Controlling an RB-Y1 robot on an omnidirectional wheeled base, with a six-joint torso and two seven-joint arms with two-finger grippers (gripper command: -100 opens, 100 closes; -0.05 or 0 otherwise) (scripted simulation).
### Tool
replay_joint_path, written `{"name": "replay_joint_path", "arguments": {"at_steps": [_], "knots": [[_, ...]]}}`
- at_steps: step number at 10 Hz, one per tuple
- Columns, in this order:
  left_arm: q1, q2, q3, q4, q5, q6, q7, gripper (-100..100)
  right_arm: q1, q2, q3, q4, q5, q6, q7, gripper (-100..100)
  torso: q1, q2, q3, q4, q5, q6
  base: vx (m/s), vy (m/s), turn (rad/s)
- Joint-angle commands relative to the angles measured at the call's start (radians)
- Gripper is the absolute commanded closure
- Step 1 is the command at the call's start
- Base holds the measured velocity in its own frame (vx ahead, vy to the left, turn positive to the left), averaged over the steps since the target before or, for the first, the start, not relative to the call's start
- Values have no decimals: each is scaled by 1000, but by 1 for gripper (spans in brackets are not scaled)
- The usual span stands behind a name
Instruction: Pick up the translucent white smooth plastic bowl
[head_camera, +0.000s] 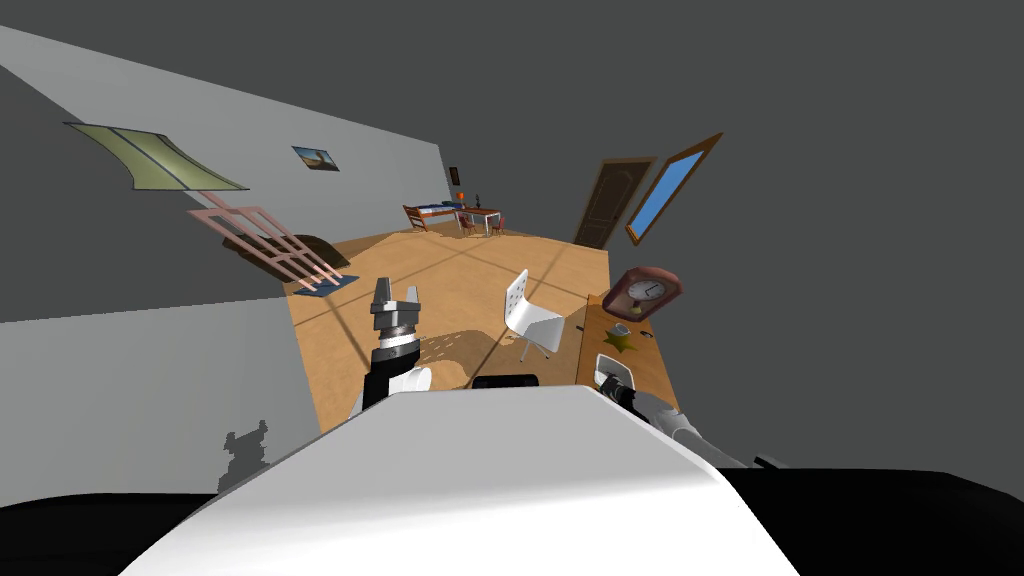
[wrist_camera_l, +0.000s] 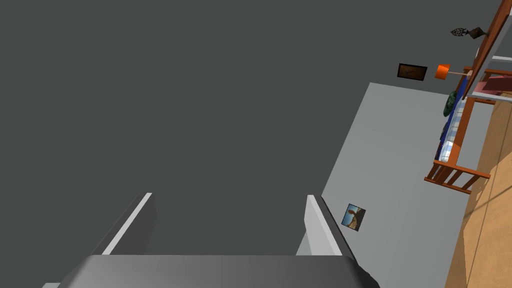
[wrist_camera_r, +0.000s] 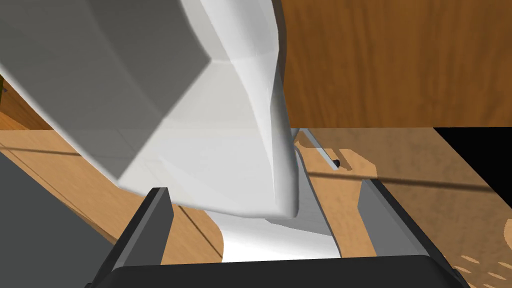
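Note:
The bowl (wrist_camera_r: 200, 125), white and faceted with a grey inside, looms large in the right wrist view. Its lower wall reaches down between the fingers of my right gripper (wrist_camera_r: 263, 186). One finger (wrist_camera_r: 159, 220) sits against the bowl, while the other finger (wrist_camera_r: 372, 210) stands clear of it, so the gripper is open. In the head view the bowl (head_camera: 608, 366) is a small white shape at my right gripper (head_camera: 618, 384), at the near end of a wooden desk (head_camera: 655, 372). My left gripper (head_camera: 396, 296) is raised over the floor, open and empty (wrist_camera_l: 227, 225).
On the desk stand a brown clock (head_camera: 645, 292), a small cup (head_camera: 621, 330) and a dark star-shaped piece (head_camera: 620, 343). A white chair (head_camera: 528, 318) stands on the wood floor just left of the desk. A brown door (head_camera: 610, 203) is beyond.

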Motion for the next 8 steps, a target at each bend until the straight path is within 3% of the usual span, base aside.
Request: {"name": "replay_joint_path", "arguments": {"at_steps": [1, 3, 4, 5, 6, 8], "knots": [[0, 0, 0, 0, 0, 0, 0, 0, 14, -27, 38, -24, 1, 31, -16, -100, 0, 0, 0, 0, 0, 0, 28, -19, 31], [0, 0, 0, 0, 0, 0, 0, 0, 19, -17, 56, 4, 11, 32, -10, -100, 1, 1, 0, 0, 0, 0, 18, -11, 30], [0, 0, 0, 0, 0, 0, 0, 0, 13, -2, 30, 23, 15, 18, 7, -100, 1, 1, 1, 0, 0, 0, 0, 0, 0], [0, 0, 0, 0, 0, 0, 0, 0, 13, -1, 31, 25, 16, 18, 9, 0, 1, 2, 1, 0, 0, 0, 0, 0, 0], [0, 0, 0, 0, 0, 0, 0, 0, 3, 34, 33, 39, 21, 41, 17, -100, 2, 2, 1, 0, 0, 0, 1, -49, 51], [0, 0, 0, 0, 0, 0, 0, 0, -9, 79, 36, 57, 27, 70, 26, -100, -3, 2, 1, 0, -1, 0, 2, -101, 62]]}}
